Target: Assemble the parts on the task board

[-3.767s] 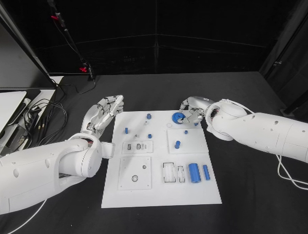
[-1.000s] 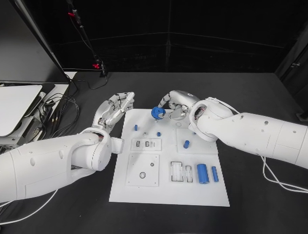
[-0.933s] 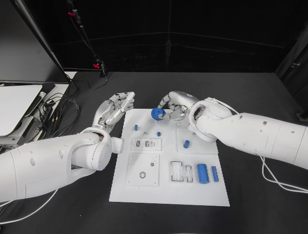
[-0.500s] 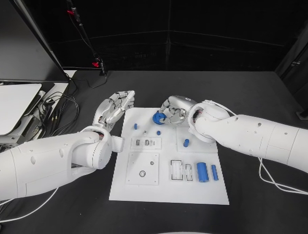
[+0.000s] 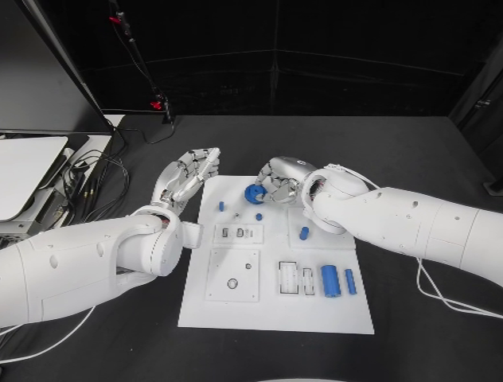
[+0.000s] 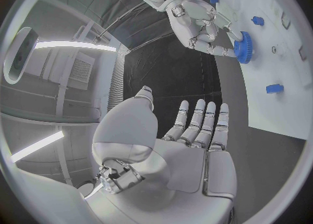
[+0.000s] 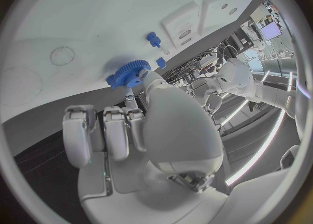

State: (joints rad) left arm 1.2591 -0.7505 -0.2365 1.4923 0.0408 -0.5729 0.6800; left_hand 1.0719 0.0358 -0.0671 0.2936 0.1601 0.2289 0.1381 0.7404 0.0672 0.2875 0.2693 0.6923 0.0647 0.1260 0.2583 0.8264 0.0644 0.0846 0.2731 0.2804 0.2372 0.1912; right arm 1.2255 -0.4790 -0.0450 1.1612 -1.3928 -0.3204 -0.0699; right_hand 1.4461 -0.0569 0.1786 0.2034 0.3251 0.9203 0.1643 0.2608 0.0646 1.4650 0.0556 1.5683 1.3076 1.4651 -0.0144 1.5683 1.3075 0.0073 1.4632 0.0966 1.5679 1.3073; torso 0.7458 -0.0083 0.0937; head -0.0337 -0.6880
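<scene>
My task board [image 5: 277, 306] lies in the middle of the black worktop [image 5: 423, 159], with bare worktop all round its edges and most room beyond its far and right sides. My left hand [image 5: 187, 178] hovers just off the board's far left edge, fingers [image 6: 195, 122] straight and spread, holding nothing. My right hand [image 5: 279, 182] is over the far end of the board and pinches the blue gear [image 5: 255, 194] by its toothed rim, low over the white surface. Since a second ago that hand has come down and nearer, bringing the gear closer to the board; the left hand has hardly moved. Small blue pegs [image 5: 220, 206] stand close by, and blue cylinders [image 5: 329, 281] lie near the board's near right corner. I cannot tell whether the gear touches the board; my fingers hide its far side.
</scene>
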